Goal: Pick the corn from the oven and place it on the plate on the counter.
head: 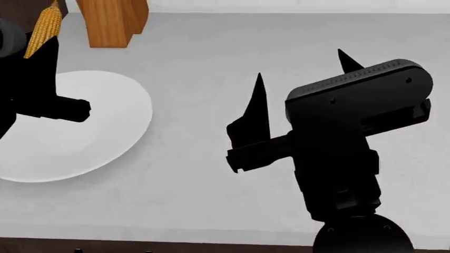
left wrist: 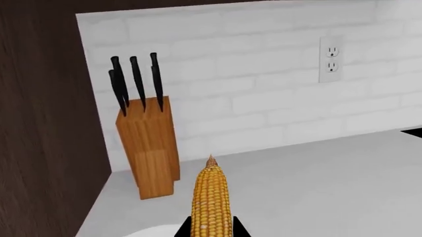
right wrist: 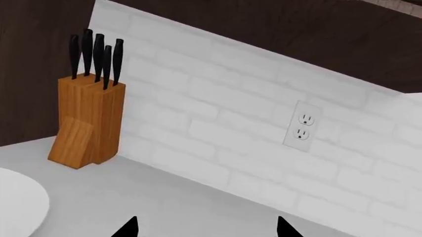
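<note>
My left gripper (left wrist: 211, 230) is shut on the corn (left wrist: 211, 200), a yellow-orange cob with its brown tip pointing away from the camera. In the head view the corn (head: 43, 29) sticks up from the left gripper (head: 41, 50) at the far left, above the back edge of the white plate (head: 105, 132) on the light grey counter (head: 281, 52). My right gripper (head: 299, 79) is open and empty, held above the counter to the right of the plate; its two black fingertips (right wrist: 126, 228) show wide apart. The oven is out of view.
A wooden knife block (left wrist: 150, 145) with black-handled knives stands at the back left against the white tile wall, next to a dark wood panel (left wrist: 39, 123). A wall outlet (left wrist: 331, 59) is on the tiles. The counter's front edge (head: 211, 240) runs along the bottom.
</note>
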